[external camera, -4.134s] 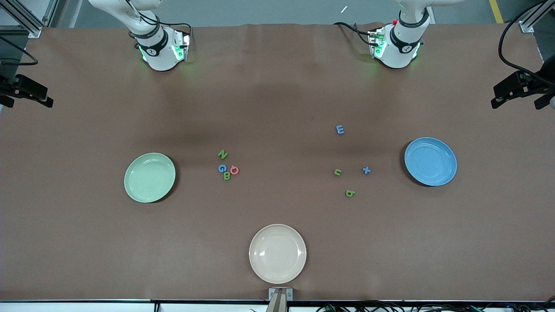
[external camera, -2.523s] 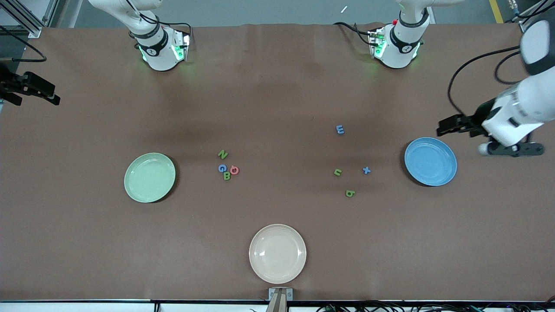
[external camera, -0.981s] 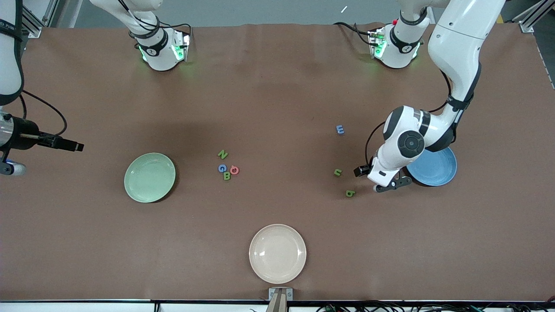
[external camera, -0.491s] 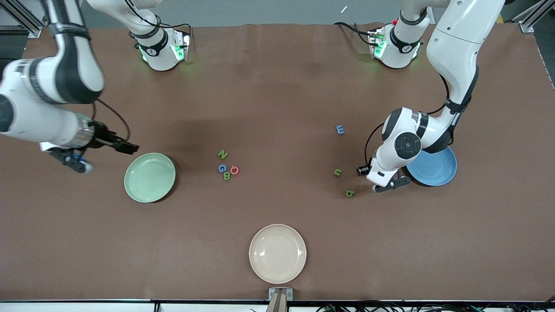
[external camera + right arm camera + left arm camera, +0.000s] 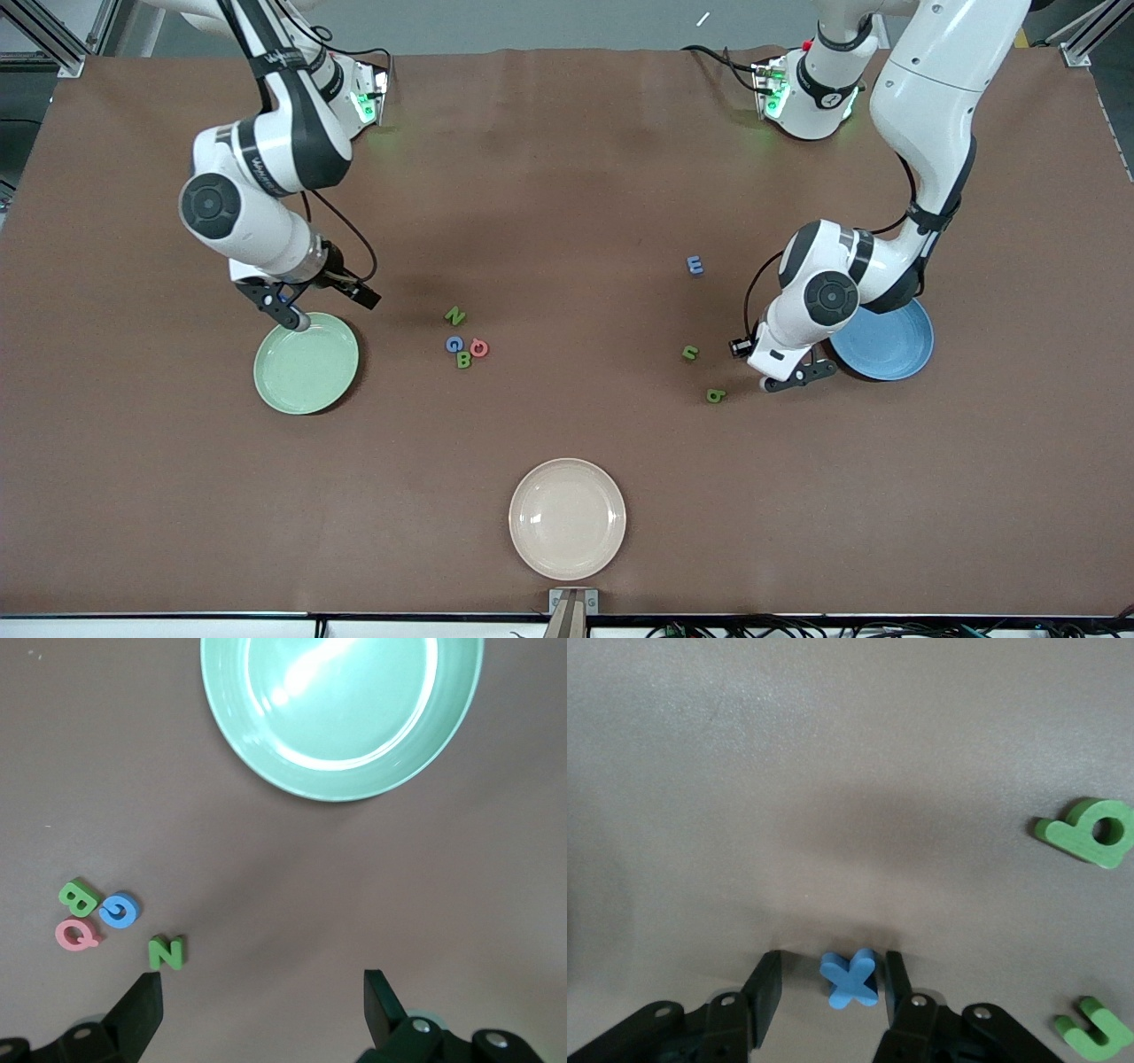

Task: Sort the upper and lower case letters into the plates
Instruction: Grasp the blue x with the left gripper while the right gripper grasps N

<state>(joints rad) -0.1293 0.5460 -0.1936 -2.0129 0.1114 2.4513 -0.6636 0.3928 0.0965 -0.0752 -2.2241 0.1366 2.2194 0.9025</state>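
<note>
The pale green plate (image 5: 306, 363) lies toward the right arm's end, and it also shows in the right wrist view (image 5: 341, 718). The sky blue plate (image 5: 895, 346) lies toward the left arm's end, partly hidden by the left arm. My left gripper (image 5: 833, 958) is open and low on the table (image 5: 749, 351), its fingers on either side of a blue x (image 5: 850, 979). A green b (image 5: 716, 395), green u (image 5: 690, 353) and blue m (image 5: 695, 264) lie near it. My right gripper (image 5: 359, 292) is open and empty (image 5: 263, 983), between the green plate and a green N (image 5: 454, 315).
A blue G (image 5: 454, 344), pink Q (image 5: 479, 347) and green B (image 5: 463, 360) lie clustered beside the N. A cream-beige plate (image 5: 567, 518) sits nearest the front camera, at mid table. The b (image 5: 1090, 828) and u (image 5: 1091, 1034) show in the left wrist view.
Both arms have swung in from the table's ends. The left gripper came down around the blue x. The right gripper swept in to beside the green plate.
</note>
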